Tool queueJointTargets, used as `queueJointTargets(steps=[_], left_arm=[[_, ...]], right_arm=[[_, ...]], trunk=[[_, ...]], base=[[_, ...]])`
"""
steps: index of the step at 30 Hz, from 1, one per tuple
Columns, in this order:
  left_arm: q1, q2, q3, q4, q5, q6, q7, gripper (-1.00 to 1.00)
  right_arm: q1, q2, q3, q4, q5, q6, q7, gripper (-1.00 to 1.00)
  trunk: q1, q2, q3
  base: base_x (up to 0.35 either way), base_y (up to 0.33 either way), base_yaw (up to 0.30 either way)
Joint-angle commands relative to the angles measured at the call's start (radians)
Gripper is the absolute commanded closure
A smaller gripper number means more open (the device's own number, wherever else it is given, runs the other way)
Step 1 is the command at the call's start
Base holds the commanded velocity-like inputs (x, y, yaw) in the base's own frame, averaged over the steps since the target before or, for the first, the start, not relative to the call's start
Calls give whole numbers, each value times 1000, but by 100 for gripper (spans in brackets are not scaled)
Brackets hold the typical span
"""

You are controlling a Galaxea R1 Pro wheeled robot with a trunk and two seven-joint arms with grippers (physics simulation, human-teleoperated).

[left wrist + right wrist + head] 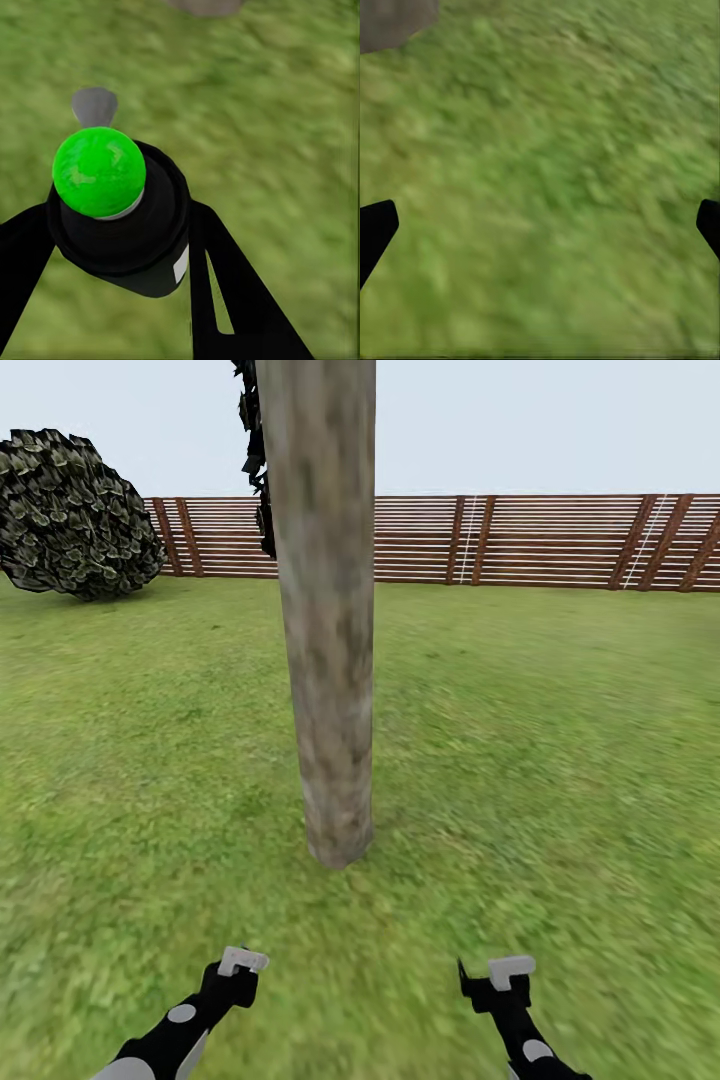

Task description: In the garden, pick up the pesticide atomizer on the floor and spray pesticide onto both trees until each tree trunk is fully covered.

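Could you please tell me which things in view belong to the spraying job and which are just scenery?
Job: pesticide atomizer, green-capped; left gripper, holding it; tree trunk; right gripper, open.
Scenery: bush; fence; lawn.

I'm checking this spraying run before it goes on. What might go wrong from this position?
The dark bottle with a bright green cap sits between the left gripper jaws aimed at the green lawn, not the mottled beige-grey tree trunk; spray may land on grass. The trunk rises above the head view, so its upper part may stay uncovered. The right gripper jaws are wide open, holding nothing.
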Motion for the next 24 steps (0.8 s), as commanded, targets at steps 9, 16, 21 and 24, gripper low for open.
queueJointTargets(steps=[9,16,21,24], left_arm=[[0,-3,8,1,30,-4,72,100],[-1,-4,7,2,33,-4,100,100],[-16,-28,0,-15,24,84,98,100],[-20,-52,0,-17,24,152,99,100]], right_arm=[[1,-11,-9,20,6,-6,-7,-100],[8,-52,-10,21,1,-6,-7,-100],[9,-49,-9,23,3,-5,-7,-100],[9,-49,-9,23,4,-5,-7,-100]], trunk=[[0,0,-1],[0,0,-1],[0,0,-1],[0,0,-1]], base=[[135,-105,0],[193,-220,0],[107,-147,0],[3,-3,0]])
